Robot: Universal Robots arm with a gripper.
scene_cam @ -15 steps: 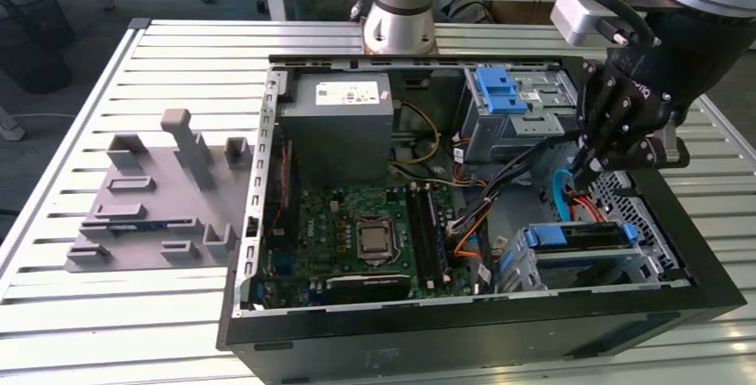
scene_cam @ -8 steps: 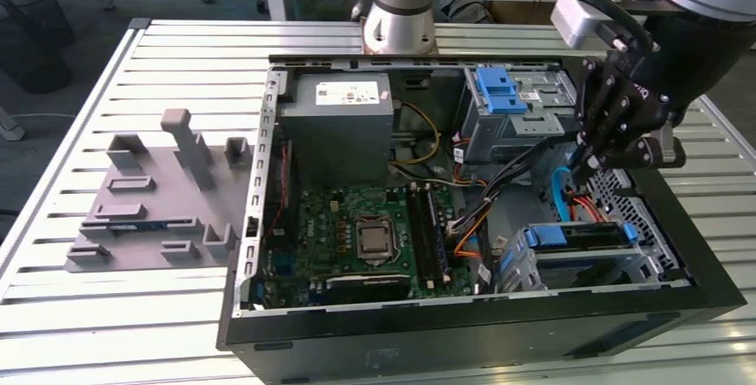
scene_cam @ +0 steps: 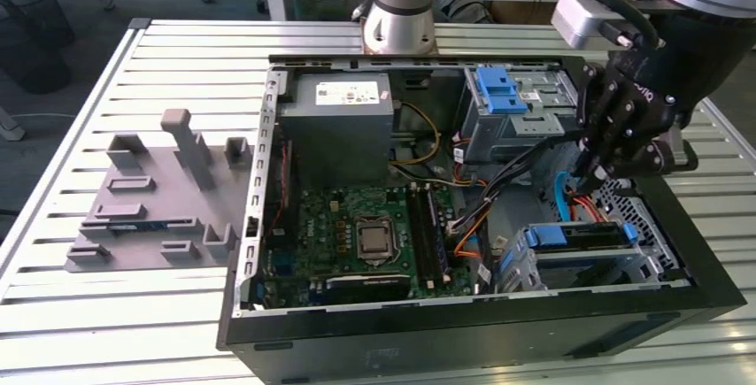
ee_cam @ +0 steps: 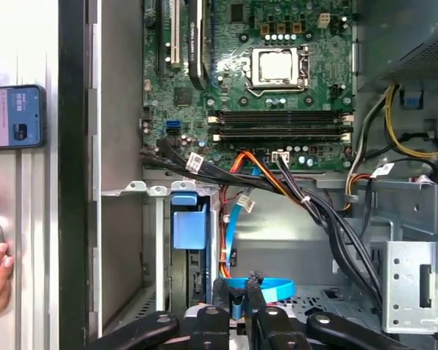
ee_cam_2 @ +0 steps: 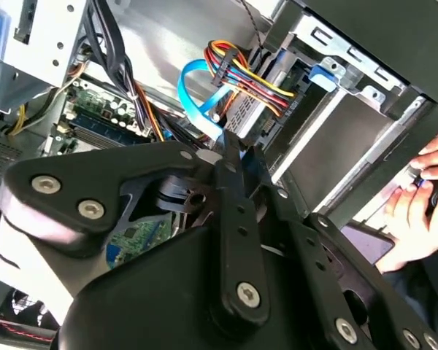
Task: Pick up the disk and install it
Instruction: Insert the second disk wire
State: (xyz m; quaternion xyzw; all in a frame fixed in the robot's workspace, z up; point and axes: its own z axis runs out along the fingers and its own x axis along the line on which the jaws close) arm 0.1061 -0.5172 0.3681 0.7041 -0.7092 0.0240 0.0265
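Note:
The disk sits in the drive cage at the case's front corner, on the exterior view's right, with a blue rail along its top. In the first wrist view the disk lies edge-on in its bay under a blue tab. My gripper hangs just above and behind that cage, fingers drawn together. A blue flat cable curves down to the fingertips. The same blue cable loops behind the fingers in the first wrist view. I cannot tell whether it is pinched.
The open computer case lies on a slatted table. Inside are the grey power supply, the motherboard, an upper cage with a blue latch and cable bundles. A grey fixture lies on the exterior view's left. A person's hand and a phone are beside the case.

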